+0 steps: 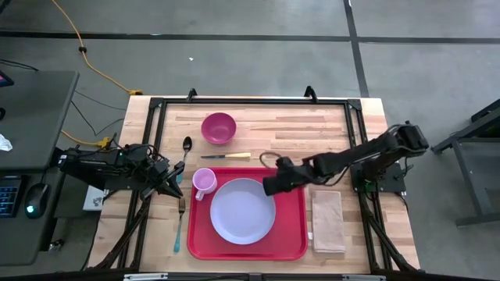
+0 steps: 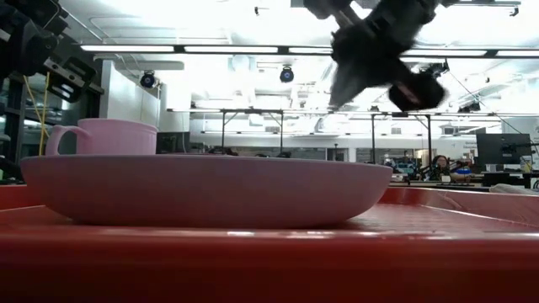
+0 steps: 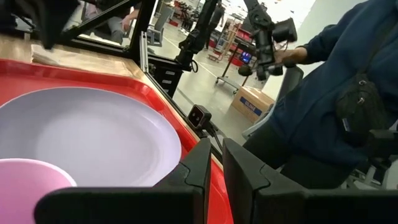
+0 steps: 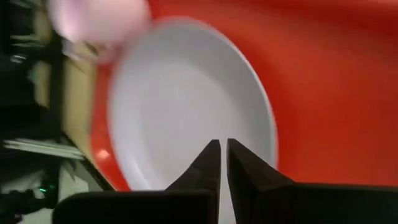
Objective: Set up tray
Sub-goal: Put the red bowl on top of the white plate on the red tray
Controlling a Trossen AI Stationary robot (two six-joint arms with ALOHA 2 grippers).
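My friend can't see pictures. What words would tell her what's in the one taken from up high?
From above, a red tray sits on a wooden table, holding a pale plate and a pink cup. The right tool hovers shut over the tray; the left tool waits beside a fork. A pink bowl, spoon, knife and tan napkin lie around it.

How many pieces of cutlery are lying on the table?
3, all on the wood outside the tray: a spoon and a fork to its left, a knife behind it. None seems hidden.
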